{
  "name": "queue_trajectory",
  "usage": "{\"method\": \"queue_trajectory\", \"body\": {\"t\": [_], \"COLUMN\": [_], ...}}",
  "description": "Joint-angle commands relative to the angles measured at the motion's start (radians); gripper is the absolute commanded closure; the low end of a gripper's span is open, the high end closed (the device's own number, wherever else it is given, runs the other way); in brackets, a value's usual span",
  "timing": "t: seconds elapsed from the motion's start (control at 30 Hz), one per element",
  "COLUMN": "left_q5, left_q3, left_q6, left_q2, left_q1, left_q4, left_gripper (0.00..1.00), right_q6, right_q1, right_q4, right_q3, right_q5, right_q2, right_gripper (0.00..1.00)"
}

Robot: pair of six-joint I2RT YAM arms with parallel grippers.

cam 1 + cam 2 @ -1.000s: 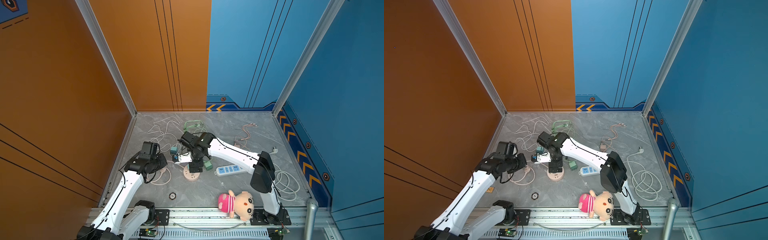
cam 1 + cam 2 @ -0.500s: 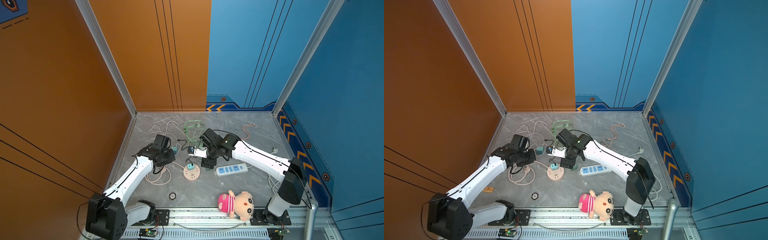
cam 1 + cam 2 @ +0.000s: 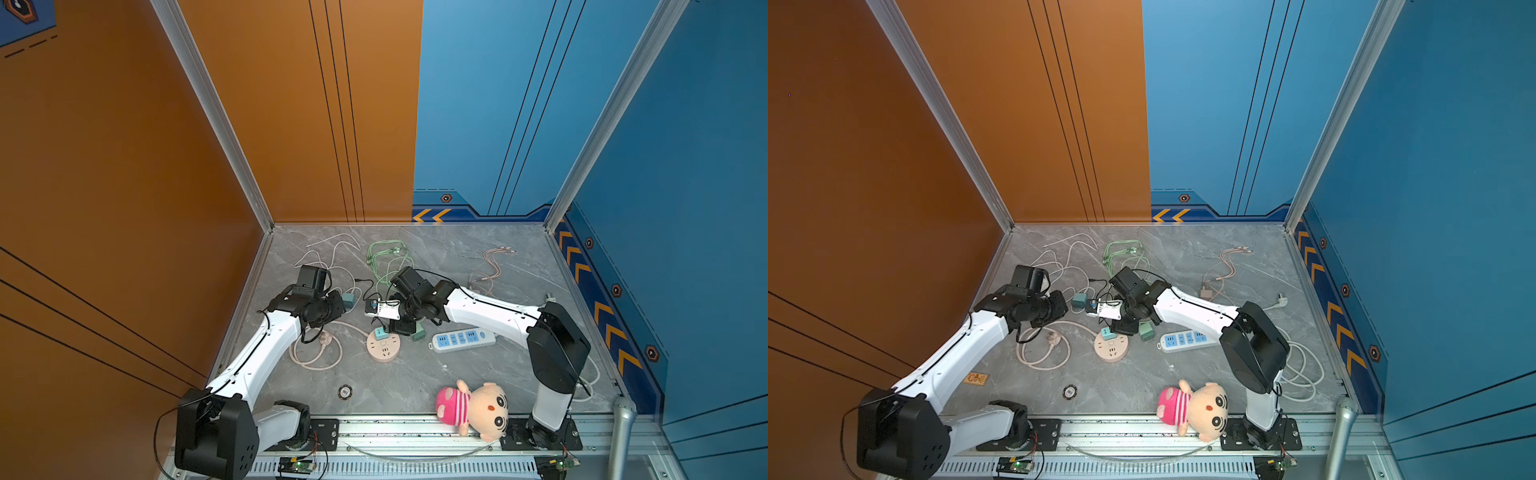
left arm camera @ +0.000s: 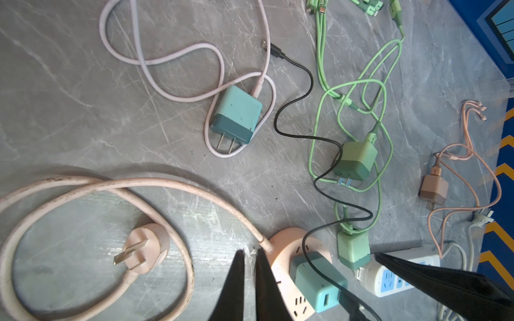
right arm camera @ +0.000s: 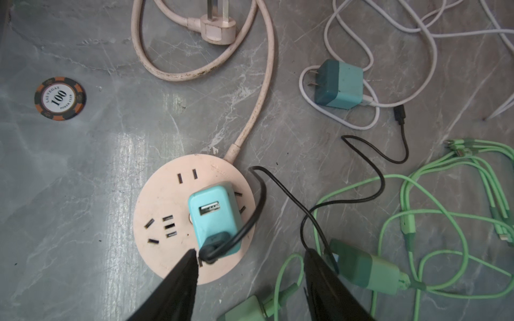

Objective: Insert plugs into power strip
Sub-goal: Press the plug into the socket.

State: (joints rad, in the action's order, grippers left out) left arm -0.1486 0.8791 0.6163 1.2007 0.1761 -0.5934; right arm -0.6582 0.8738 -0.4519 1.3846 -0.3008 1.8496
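On the grey marble-patterned tabletop [image 3: 449, 249], near its middle, a teal-blue cube plug [image 5: 214, 219] was seen standing upright in the round pale pink power strip [image 5: 164, 200]. It was judged to be held there by its own prongs, so no grip was needed. The right gripper [image 5: 250, 253] was found released and empty, its jaws set apart astride the thin black cable [image 5: 399, 115] beside that plug. The left gripper [image 4: 250, 251] was found clenched on nothing in the air to the left of the strip. Toward the left edge, a second teal-blue plug [image 4: 236, 116] was seen lying on its side, prongs exposed, and was judged a likely next pick.
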Motion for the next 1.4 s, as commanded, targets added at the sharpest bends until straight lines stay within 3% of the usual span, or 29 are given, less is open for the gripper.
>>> {"method": "queue_trajectory", "body": {"t": [0.0, 0.17, 0.43, 0.7, 0.93, 1.37], "left_q5": [-0.048, -0.058, -0.068, -0.071, -0.071, -0.071], "left_q3": [-0.018, -0.03, -0.043, -0.059, -0.061, -0.069], "left_q6": [-0.023, -0.029, -0.03, -0.029, -0.027, -0.026], "left_q2": [-0.022, -0.033, -0.049, -0.062, -0.064, -0.078], "left_q1": [-0.023, -0.055, -0.073, -0.092, -0.101, -0.11], "left_q4": [0.0, 0.002, 0.002, 0.002, 0.001, 0.001], "left_gripper": [0.88, 0.88, 0.88, 0.88, 0.89, 0.91], "right_q6": [-0.029, -0.038, -0.048, -0.058, -0.047, -0.055], "right_q1": [-0.005, -0.005, 0.017, 0.032, 0.033, 0.038], "right_q4": [-0.003, -0.033, -0.049, -0.068, -0.074, -0.11], "right_q3": [0.025, 0.012, 0.04, 0.045, 0.066, 0.096], "right_q5": [-0.088, -0.092, -0.078, -0.058, -0.057, 0.003], "right_q2": [-0.002, -0.002, 0.047, 0.071, 0.093, 0.148], "right_gripper": [0.36, 0.36, 0.48, 0.5, 0.61, 0.72]}}
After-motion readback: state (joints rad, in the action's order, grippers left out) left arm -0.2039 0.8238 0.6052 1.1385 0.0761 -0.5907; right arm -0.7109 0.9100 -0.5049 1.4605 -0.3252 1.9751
